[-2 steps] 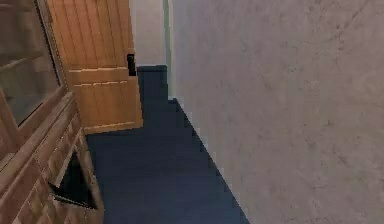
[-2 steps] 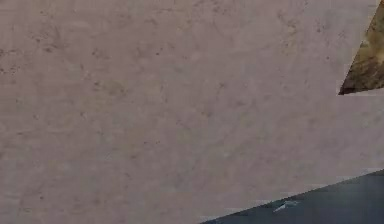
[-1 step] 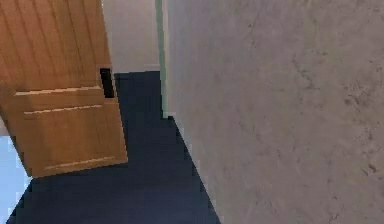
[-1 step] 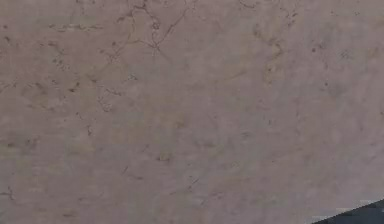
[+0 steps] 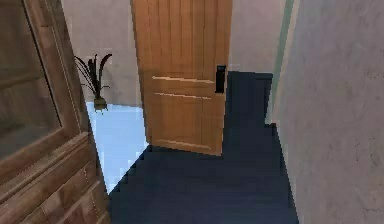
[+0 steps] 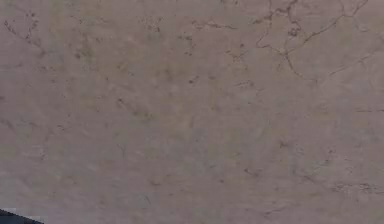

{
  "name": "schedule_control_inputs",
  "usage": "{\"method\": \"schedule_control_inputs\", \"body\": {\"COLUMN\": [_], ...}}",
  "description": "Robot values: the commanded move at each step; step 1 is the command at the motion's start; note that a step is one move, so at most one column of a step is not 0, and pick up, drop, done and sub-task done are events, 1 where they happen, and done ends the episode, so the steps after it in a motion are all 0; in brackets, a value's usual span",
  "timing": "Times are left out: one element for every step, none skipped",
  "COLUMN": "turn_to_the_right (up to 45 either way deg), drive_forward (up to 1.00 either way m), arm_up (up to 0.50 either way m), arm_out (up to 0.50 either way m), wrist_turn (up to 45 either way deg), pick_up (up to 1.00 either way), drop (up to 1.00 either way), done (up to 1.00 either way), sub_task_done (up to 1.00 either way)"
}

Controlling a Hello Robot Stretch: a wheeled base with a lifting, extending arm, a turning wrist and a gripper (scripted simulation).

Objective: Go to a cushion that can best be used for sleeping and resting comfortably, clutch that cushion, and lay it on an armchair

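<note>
Task judged to be at its earliest stage: nothing in hand to suggest the search had ended, and the finding, the grasp and the carry all appeared yet to be done. Where the cushion lay could not be told from this position, and the same went for the armchair. State of the gripper could not be told either. Robot stood in what looked like a narrow passage or entry. Ahead in the forward view was a wooden door (image 5: 185, 70) of warm orange-brown planks with a dark handle (image 5: 220, 78) on its right edge; it seemed to stand ajar, with a dark blue gap (image 5: 250, 100) just beside it on the right. Floor (image 5: 210, 185) was a deep blue, flat and bare, and looked easy to drive on. A pale blue-white patch (image 5: 120, 135) lay on the ground left of the door; rug or light, could not say which. Near it, against the far wall, a small potted plant (image 5: 95, 75) with thin dark leaves. A wooden frame with a glass pane (image 5: 35, 100) took up the forward view's left. A plain grey wall (image 5: 340, 120) ran along the right. The arm side view faced a grey mottled wall (image 6: 190, 110), apparently close. Judged that the next move was to leave this passage, probably past the door, and look for a room with seating.
</note>
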Motion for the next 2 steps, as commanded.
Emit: {"method": "schedule_control_inputs", "body": {"turn_to_the_right": [0.0,-21.0], "drive_forward": [0.75,0.00], "arm_up": [0.00,0.00], "arm_out": [0.00,0.00], "wrist_turn": [0.0,0.0], "pick_up": [0.00,0.00], "drop": [0.00,0.00], "done": [0.00,0.00], "sub_task_done": [0.00,0.00]}}
